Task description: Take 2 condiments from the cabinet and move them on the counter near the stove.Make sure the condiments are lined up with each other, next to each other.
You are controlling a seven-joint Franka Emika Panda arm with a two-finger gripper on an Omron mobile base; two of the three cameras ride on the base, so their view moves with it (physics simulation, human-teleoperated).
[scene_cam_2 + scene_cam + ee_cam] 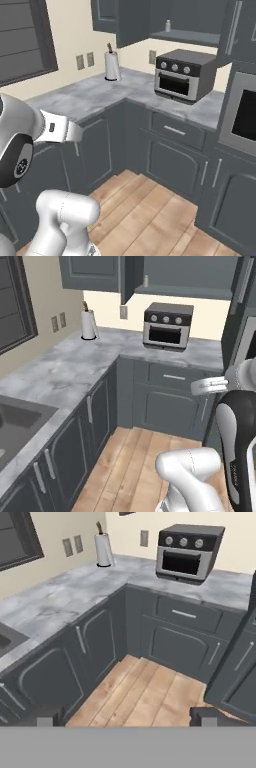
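The dark grey wall cabinet (186, 276) (192, 17) stands open above the toaster oven, its door (127, 278) swung out. On its shelf stands one small pale condiment (146, 280) (168, 25). The veined marble counter (75, 366) (85, 95) (55, 602) runs around the corner below. My gripper (125, 719) is open, with nothing between its dark fingertips (47, 717). It hangs over the wooden floor, well short of and below the cabinet. The stove is out of view.
A boxy steel toaster oven (168, 324) (185, 75) (187, 552) sits on the counter under the cabinet. A white paper-towel roll (89, 323) (112, 65) (103, 549) stands in the corner. A sink (15, 421) lies at the left. Tall units with a built-in oven (245, 115) rise on the right.
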